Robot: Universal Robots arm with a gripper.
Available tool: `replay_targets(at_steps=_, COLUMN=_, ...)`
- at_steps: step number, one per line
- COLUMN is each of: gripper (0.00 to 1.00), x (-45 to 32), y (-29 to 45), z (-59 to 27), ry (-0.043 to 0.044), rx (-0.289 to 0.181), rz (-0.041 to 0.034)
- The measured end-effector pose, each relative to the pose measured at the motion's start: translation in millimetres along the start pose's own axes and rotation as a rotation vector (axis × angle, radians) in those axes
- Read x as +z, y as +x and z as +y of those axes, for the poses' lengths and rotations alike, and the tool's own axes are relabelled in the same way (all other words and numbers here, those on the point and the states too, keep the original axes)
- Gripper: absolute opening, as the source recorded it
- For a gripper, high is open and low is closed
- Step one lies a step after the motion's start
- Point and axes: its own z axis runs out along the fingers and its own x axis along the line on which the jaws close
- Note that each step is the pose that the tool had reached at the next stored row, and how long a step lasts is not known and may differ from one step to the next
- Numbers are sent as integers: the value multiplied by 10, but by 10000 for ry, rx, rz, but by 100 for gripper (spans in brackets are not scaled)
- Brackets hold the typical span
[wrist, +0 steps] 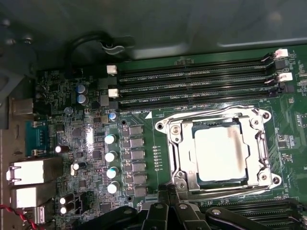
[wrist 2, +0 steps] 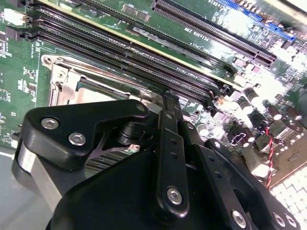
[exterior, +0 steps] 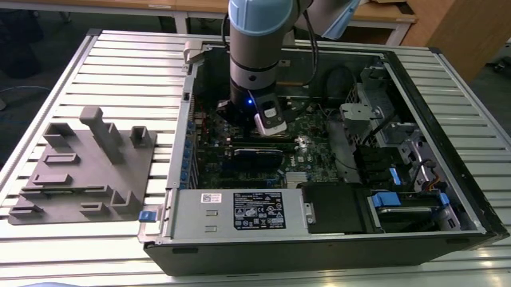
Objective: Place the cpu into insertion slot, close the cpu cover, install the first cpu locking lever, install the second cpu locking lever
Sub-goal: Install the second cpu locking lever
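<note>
Scene: a grey-blue robot arm (exterior: 255, 54) is reaching down into an open black desktop computer case (exterior: 319, 239) lying on a slatted metal table (exterior: 112, 66).
Chip: the dull silver-grey square cpu (wrist: 221, 154) is sitting flat inside the dark-rimmed square insertion slot (wrist: 211, 184) on the green circuit board (wrist: 144, 120), so that placing step is looking done.
Cover: the thin silver metal cpu cover (wrist: 178, 143) is lying down around the chip like a frame, appearing closed.
Levers: whether the two locking levers are latched is too hard to judge.
Claw: the black-linked gripper (wrist 2: 168, 110) is hovering with its tips pressed together, pinching nothing visible.
Position: in the first wrist view the chip is lying just beyond the claw's tips (wrist: 168, 194), slightly to one side, apart from them.
</note>
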Motion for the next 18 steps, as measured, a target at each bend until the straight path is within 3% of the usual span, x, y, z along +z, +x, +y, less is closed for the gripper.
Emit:
replay_targets(at_steps=6, gripper=11, x=-32, y=2, z=4, ry=-5, rx=0, rz=-2)
replay_targets(at_steps=18, gripper=11, x=-297, y=6, z=36, ry=0, rx=0, rz=0)
